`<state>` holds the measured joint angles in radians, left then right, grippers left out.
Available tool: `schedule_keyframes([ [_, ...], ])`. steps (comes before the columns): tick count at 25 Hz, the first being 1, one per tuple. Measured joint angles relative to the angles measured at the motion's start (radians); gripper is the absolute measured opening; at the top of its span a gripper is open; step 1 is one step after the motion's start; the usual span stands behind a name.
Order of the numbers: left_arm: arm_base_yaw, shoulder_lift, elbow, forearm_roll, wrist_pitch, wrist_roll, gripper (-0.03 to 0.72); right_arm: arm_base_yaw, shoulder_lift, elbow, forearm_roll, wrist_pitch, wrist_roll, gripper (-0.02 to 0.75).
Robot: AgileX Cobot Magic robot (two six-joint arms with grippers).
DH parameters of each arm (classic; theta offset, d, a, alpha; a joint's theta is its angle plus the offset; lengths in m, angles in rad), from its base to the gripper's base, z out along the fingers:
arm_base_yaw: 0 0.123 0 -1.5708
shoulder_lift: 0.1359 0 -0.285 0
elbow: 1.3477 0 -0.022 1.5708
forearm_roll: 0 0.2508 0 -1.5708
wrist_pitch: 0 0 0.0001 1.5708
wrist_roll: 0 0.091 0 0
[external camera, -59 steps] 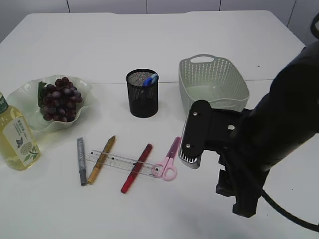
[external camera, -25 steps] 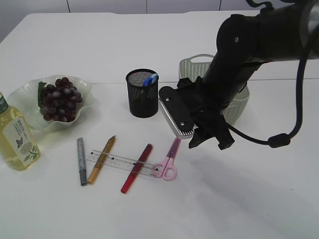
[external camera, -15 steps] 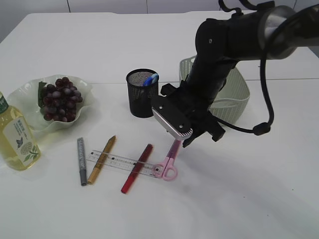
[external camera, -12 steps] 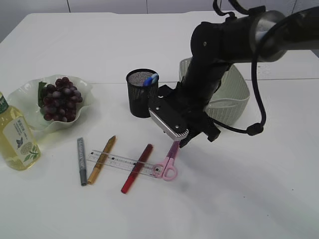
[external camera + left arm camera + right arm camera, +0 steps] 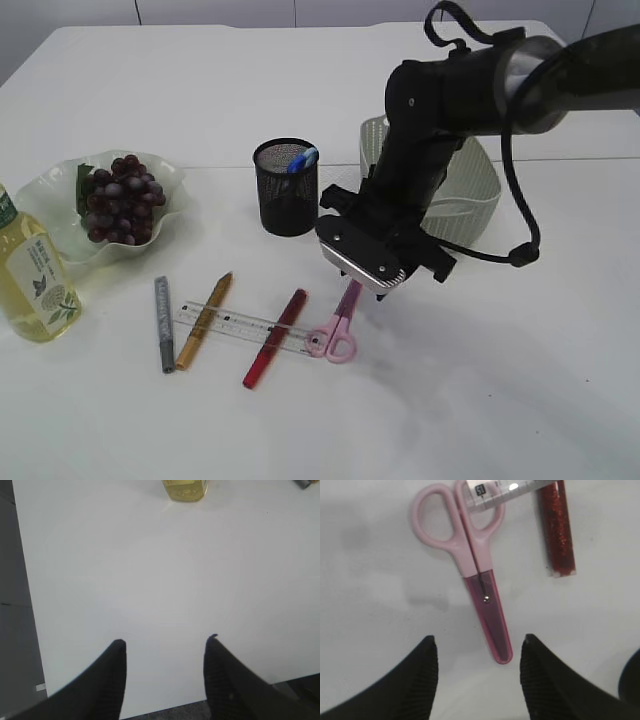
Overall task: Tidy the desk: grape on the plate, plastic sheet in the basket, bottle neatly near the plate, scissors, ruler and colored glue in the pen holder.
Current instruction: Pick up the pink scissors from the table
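Observation:
Pink scissors (image 5: 338, 325) lie closed on the white table, their handle under the end of a clear ruler (image 5: 240, 325). In the right wrist view my right gripper (image 5: 478, 642) hangs open just above the scissors (image 5: 475, 570), blade tip between the fingers, touching nothing. Grey (image 5: 163, 322), gold (image 5: 204, 318) and red (image 5: 274, 323) glue sticks lie by the ruler. The black mesh pen holder (image 5: 286, 190) stands behind. Grapes (image 5: 118, 198) sit on the plate (image 5: 45, 195), with the bottle (image 5: 32, 270) beside it. My left gripper (image 5: 166, 640) is open over bare table. The plastic sheet is hidden.
The pale green basket (image 5: 470, 175) stands at the back right, largely covered by my right arm (image 5: 440, 120). A blue item (image 5: 303, 158) pokes out of the pen holder. The table's near edge shows below my left gripper.
My right arm swung in from the front right and now hovers with its wrist over the scissors' blades. Nothing on the table has moved.

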<state>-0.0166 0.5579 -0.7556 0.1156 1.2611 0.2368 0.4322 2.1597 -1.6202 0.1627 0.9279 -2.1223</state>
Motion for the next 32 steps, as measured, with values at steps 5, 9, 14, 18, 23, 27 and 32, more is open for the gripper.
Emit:
schedule_keyframes([
  [5,0.000,0.000,0.000,0.001,0.000,0.000,0.370,-0.008,0.039,-0.028,0.028,0.002,-0.055,0.391],
  [9,0.000,0.000,0.000,0.001,0.000,-0.004,0.370,-0.008,0.051,-0.034,0.072,0.013,-0.080,0.391],
  [14,0.000,0.000,0.000,0.001,0.000,-0.017,0.370,-0.006,0.055,-0.034,0.095,0.024,-0.085,0.391],
  [18,0.000,0.000,0.000,0.001,0.000,-0.022,0.370,0.007,0.056,-0.035,0.096,0.026,-0.091,0.391],
  [23,0.000,0.000,0.000,0.002,0.000,-0.027,0.370,0.022,0.076,-0.035,0.096,0.026,-0.093,0.391],
  [27,0.000,0.000,0.002,0.002,0.000,-0.029,0.370,0.036,0.084,-0.035,0.088,0.026,-0.099,0.391],
  [32,0.000,0.000,0.002,0.002,0.000,-0.029,0.370,0.038,0.088,-0.035,0.072,0.026,-0.103,0.391],
])
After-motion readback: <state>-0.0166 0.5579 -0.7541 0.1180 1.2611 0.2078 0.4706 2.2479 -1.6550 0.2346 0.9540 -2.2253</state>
